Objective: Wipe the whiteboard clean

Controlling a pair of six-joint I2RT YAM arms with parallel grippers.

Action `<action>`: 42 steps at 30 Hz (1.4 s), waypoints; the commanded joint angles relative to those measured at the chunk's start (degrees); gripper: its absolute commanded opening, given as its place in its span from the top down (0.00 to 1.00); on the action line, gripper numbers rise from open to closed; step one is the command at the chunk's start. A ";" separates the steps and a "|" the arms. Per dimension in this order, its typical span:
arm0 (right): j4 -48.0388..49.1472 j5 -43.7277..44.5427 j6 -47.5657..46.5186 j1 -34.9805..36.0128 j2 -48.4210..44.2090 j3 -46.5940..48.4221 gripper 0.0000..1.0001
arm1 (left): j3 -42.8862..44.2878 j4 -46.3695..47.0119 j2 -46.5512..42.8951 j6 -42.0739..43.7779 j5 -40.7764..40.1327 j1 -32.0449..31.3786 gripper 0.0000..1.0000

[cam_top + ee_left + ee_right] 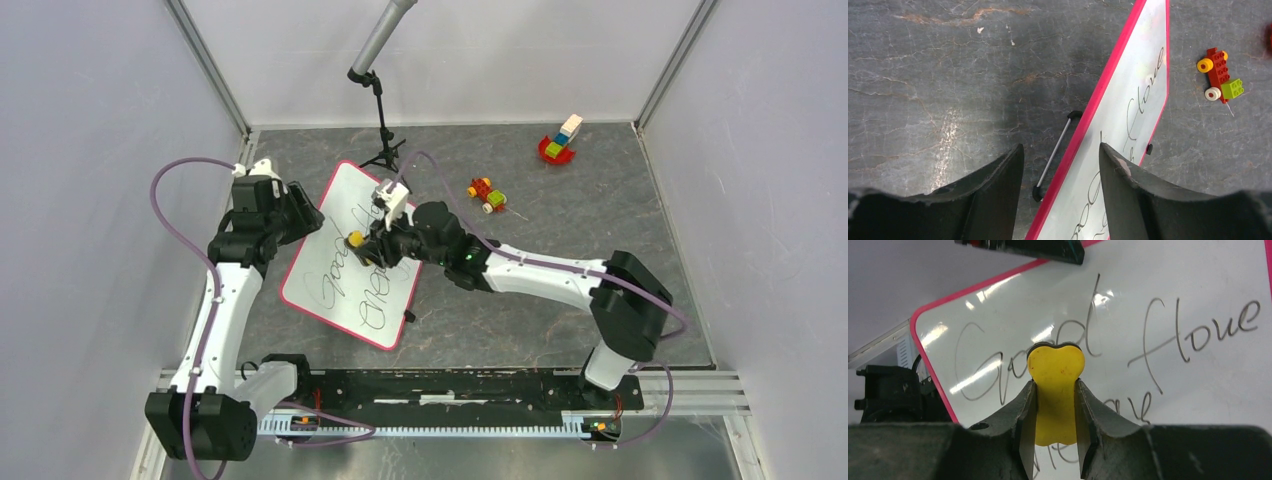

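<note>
1. Top view: the whiteboard (338,215) sits on the table left of centre. Its long axis runs from the far end down towards the arm bases, leaning slightly left. Black handwriting (350,285) runs along that axis.
2. Same view: the left gripper (300,216) is at the board's left long edge, on the far half. The right gripper (368,242) reaches in from the right and is over the middle of the board with a yellow eraser (354,240). The right arm is the one placed to wipe, while the left is set to steady the board.
3. Left wrist view: the pink rim (1083,125) passes up between the two dark fingers (998,195). The jaws stand roughly half apart and straddle the edge with daylight on the left side, so there is no bite yet as far as I can see. A thin metal bar (1053,150) lies just beside the rim, and a brick toy car (1220,75) sits well beyond the board.
4. Right wrist view: the jaws are pinched narrow on the eraser's waist, and its dark pad faces the board. "Good" lies straight ahead, with more script to the right and below.
5. Whether the pad touches the surface, I cannot tell.
6. My call is that the wipe has to sweep along the board's long axis, following the lines of writing.
</note>
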 commanded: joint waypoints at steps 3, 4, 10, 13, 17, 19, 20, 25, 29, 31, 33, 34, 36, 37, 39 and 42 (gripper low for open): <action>-0.51 4.67 -2.65 1.85 6.87 11.06 1.00 | -1.84 2.16 -4.64 0.21 -1.89 0.27 0.41; -1.16 5.45 -2.78 2.09 7.99 12.31 1.00 | -2.28 2.26 -5.08 0.39 -2.04 0.27 0.43; -0.53 7.42 -2.09 2.75 13.63 17.87 1.00 | -5.25 4.05 -6.58 1.77 -1.47 0.27 0.49; -1.12 9.79 -1.10 3.12 16.44 21.32 1.00 | -5.70 4.15 -6.58 2.37 -1.31 0.14 0.54; -1.89 11.90 0.10 3.28 18.95 24.09 1.00 | -5.53 4.05 -5.79 2.83 -1.18 -0.68 0.61; -1.98 12.99 0.61 3.28 19.68 24.33 1.00 | -5.52 4.05 -5.54 2.90 -1.03 -0.87 0.65; -2.29 13.51 0.74 3.28 19.99 24.43 1.00 | -5.53 4.13 -5.50 2.88 -0.93 -0.96 0.66; -3.93 16.63 1.10 2.84 20.83 24.37 1.00 | -5.53 4.13 -5.28 2.96 -1.00 -1.00 0.69; -3.97 16.05 2.96 1.26 20.53 22.59 1.00 | -5.70 4.13 -4.72 3.36 -1.19 -0.99 0.72; -4.76 15.79 3.83 0.34 20.66 22.01 1.00 | -5.90 4.19 -4.62 3.49 -1.54 -1.04 0.75; -5.68 14.51 4.63 -0.93 21.05 21.66 1.00 | -6.21 4.30 -4.47 3.65 -2.01 -1.05 0.78; -6.28 13.99 4.90 -1.40 21.21 21.50 1.00 | -6.29 4.43 -4.40 3.79 -2.07 -1.03 0.80; -7.44 13.92 4.84 -1.70 21.49 21.26 1.00 | -6.51 4.73 -4.31 4.04 -1.65 -1.04 0.88; -7.63 13.58 4.35 -1.43 21.63 21.37 1.00 | -6.99 5.27 -4.33 4.10 -1.57 -1.05 0.89; -7.84 12.09 3.78 -0.67 22.07 22.36 1.00 | -7.49 5.96 -4.46 4.41 -1.44 -1.04 0.90; -8.07 10.58 3.94 0.90 22.46 24.57 1.00 | -8.34 6.86 -4.90 5.14 -1.53 -1.13 0.93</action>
